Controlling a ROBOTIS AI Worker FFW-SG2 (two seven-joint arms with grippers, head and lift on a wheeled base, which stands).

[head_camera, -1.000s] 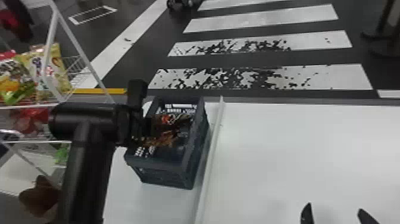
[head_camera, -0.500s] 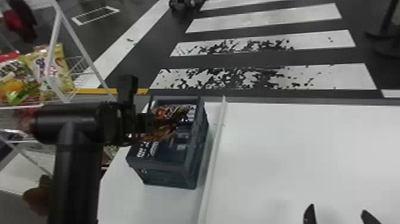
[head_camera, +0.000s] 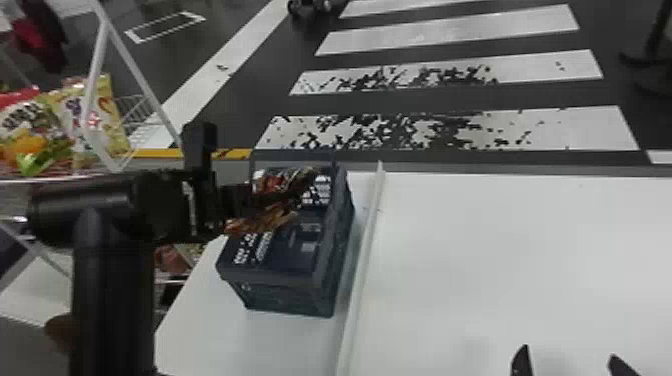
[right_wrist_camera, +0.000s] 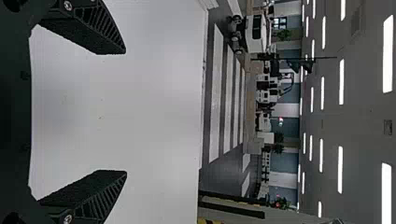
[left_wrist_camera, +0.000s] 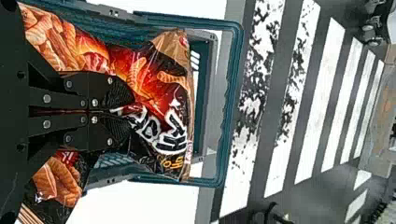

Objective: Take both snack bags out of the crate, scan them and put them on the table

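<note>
My left claw (head_camera: 285, 195) is pinched on a snack bag (head_camera: 270, 220), its fingers close together and the film creased where they grip. The bag, printed in red, orange and black, is at the crate's ten o'clock side, overlapping its opening. More printed film shows beside my fingers in the left wrist view; I can't tell whether it's this bag or the other one. The dark blue crate (head_camera: 290, 295) stands upright at eleven o'clock from me, on the white surface (head_camera: 475, 275), with a raised strip (head_camera: 362, 270) running along its three o'clock side. My right claw (head_camera: 568, 351) is at two o'clock, close in over the surface, fingers wide with nothing between them. At ten o'clock, colourful packets (head_camera: 102, 125) sit on a white wire rack (head_camera: 140, 80).
</note>
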